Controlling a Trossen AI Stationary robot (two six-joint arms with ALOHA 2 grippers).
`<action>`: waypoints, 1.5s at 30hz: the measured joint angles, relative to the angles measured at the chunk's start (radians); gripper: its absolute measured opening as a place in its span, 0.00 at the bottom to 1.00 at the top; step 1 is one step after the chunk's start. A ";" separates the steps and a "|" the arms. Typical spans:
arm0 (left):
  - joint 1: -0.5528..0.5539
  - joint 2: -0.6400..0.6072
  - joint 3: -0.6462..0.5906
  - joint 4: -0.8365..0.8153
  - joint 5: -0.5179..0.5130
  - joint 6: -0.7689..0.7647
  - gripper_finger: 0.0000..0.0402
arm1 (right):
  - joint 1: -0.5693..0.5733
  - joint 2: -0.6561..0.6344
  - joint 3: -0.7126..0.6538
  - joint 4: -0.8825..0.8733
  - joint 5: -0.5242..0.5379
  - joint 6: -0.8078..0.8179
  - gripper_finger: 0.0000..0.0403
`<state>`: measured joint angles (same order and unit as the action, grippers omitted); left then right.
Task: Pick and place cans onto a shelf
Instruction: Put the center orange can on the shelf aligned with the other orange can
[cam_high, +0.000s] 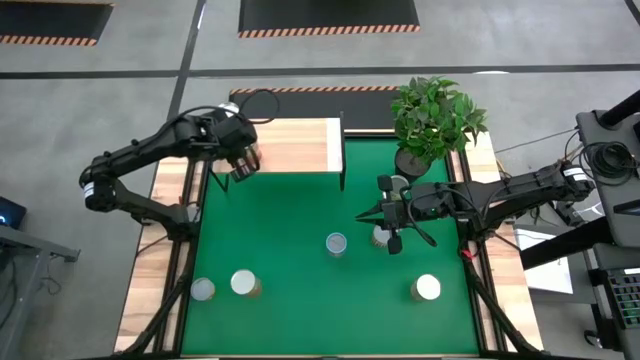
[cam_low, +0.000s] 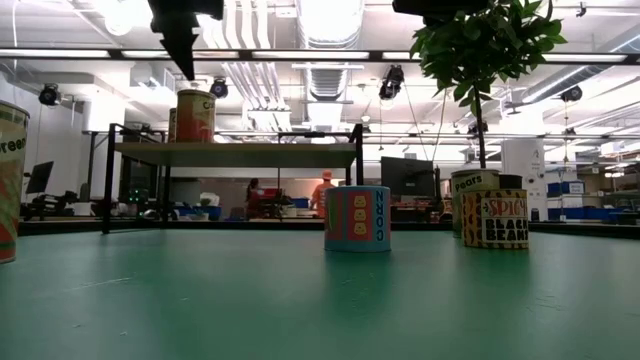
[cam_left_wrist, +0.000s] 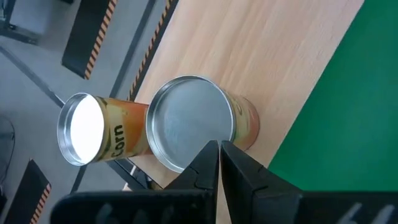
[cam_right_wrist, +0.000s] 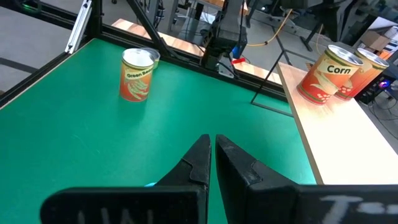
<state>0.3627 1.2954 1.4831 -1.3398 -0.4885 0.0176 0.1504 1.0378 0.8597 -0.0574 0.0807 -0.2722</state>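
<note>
Nearest item, low view: a can at the picture's edge, lettered "green", standing on the green mat; the same Green Beans can shows in the right wrist view, well ahead of that gripper.

Left gripper: over the near-left end of the shelf, fingers closed together with only a slit between them, nothing held. Directly below its tips stand two cans on the plank, touching or nearly so: one seen by its silvery lid, one labelled Corn just beyond it, at the plank's edge. From the low view one orange-labelled can shows upright on the shelf top.

Right gripper: above the mat, near the plant pot, fingers pressed nearly shut, nothing between them.

Cans on the mat:
- one with a tan label, just beside the right gripper's tips;
- one blue can, a little further toward the left arm;
- one white-topped can, near the front edge on the right arm's side;
- a pair, grey-topped and white-topped, at the front on the left arm's side.

Low view, by the plant stem: a "Spicy Black Beans" can with a "Pears" can close behind.
</note>
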 joint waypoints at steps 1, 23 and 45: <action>0.004 0.001 -0.002 0.001 0.000 0.001 0.00 | 0.000 0.000 0.000 0.000 0.000 0.000 0.03; 0.061 -0.006 -0.017 0.017 -0.109 0.043 0.00 | 0.000 0.000 0.000 -0.016 0.001 0.004 0.03; 0.067 0.000 -0.041 0.033 0.026 0.052 0.00 | 0.000 0.000 -0.003 -0.020 0.035 0.011 0.03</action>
<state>0.4294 1.2949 1.4425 -1.3067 -0.4625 0.0692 0.1501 1.0378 0.8566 -0.0776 0.1162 -0.2611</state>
